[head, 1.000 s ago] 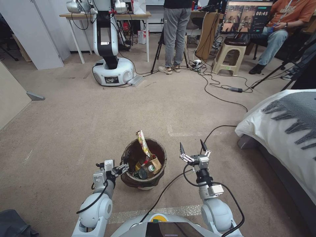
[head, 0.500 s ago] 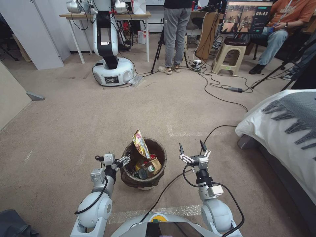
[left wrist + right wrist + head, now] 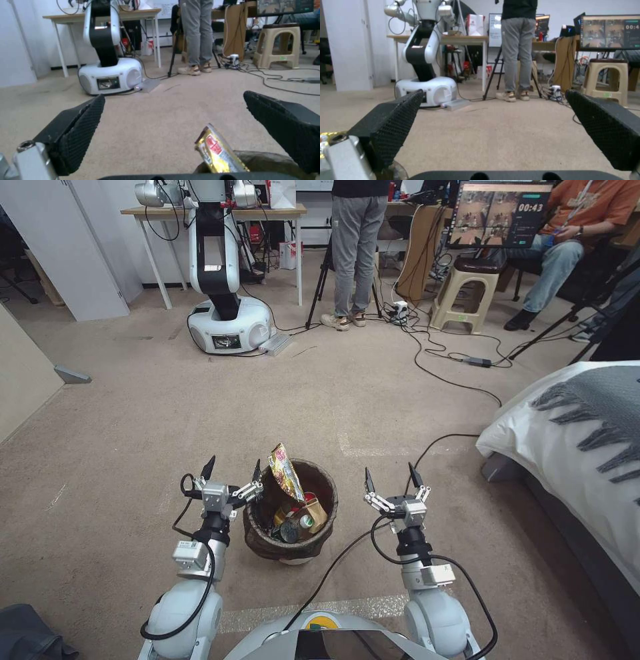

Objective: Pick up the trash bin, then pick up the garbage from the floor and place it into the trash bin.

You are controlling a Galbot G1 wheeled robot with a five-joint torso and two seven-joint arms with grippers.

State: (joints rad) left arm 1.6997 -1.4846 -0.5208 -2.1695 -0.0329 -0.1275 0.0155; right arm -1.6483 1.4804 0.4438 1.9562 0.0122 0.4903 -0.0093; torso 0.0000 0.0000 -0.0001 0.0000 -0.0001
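On the carpet directly ahead of the robot's base stands the trash bin, upright, its dark brown bag folded over the rim. Garbage fills it: a brown paper bag, a bottle top with a green label and red scraps are visible inside. A yellow snack wrapper sticks up tilted from the bin's left rear side, above the rim; the left wrist view shows the same wrapper poking up over the bag's edge.

Left tool: raised just beside the bin's left rim, fingers spread wide, pointing up and forward, holding nothing. Its inner finger sits very near the rim and the wrapper; contact cannot be judged from the head view. In the left wrist view both ribbed fingers stand far apart with carpet, the wrapper and the bag's edge between them.

Right tool: raised on the bin's right side, apart from it, fingers equally wide open and empty. The right wrist view shows the two pads spread with carpet between them.

A black cable runs along the floor from the right tool's side toward the rear. A bed with white cover and grey fringed throw lies to the right. A second white robot stands well behind, beside a desk.
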